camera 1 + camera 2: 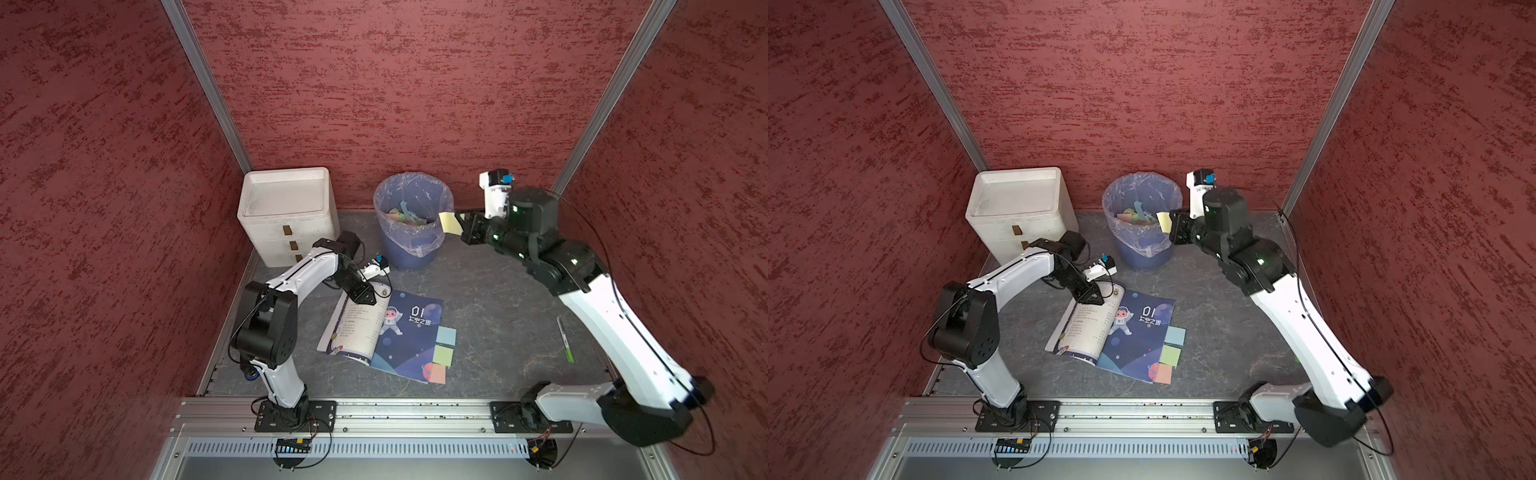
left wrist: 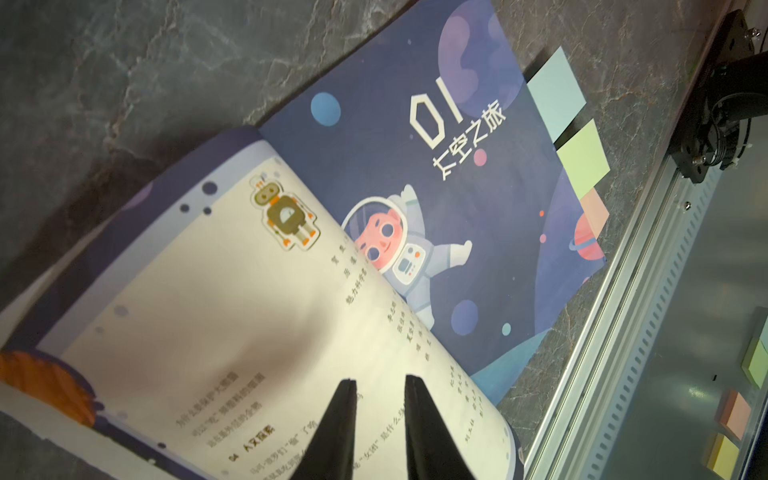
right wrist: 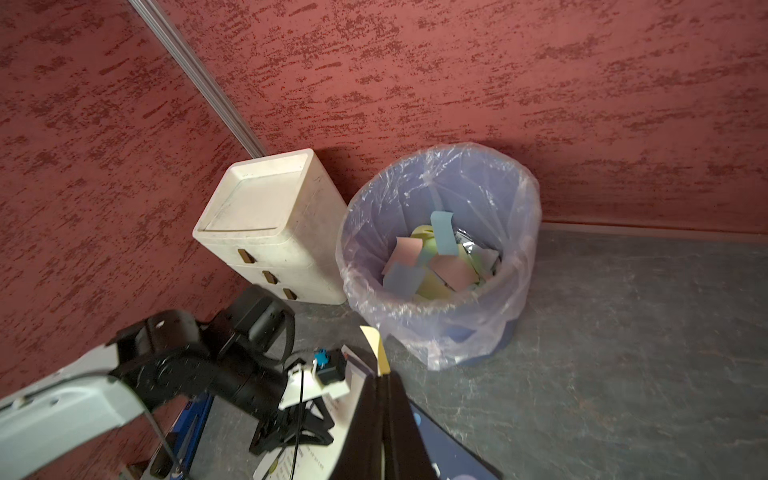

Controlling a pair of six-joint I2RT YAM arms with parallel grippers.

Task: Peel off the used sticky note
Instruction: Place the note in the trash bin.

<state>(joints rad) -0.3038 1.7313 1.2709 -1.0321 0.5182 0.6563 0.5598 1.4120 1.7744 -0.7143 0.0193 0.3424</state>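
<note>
A yellow sticky note (image 1: 450,223) (image 1: 1165,221) hangs in the air beside the rim of the bin, and my right gripper (image 1: 464,227) (image 3: 384,376) is shut on its edge. In the right wrist view the sticky note (image 3: 376,347) stands edge-on above the closed fingertips. The open book (image 1: 399,332) (image 2: 415,166) lies flat mid-table. Blue (image 1: 446,336), green (image 1: 443,355) and orange (image 1: 437,372) notes stick out from its right page edge. My left gripper (image 1: 368,297) (image 2: 380,380) hovers over the curled left page, slightly open and holding nothing.
A blue bin (image 1: 409,253) with a clear liner stands at the back and holds several coloured notes. A white drawer unit (image 1: 286,212) sits to its left. A pen (image 1: 565,338) lies on the table at the right. Note pads (image 2: 733,413) lie beyond the front rail.
</note>
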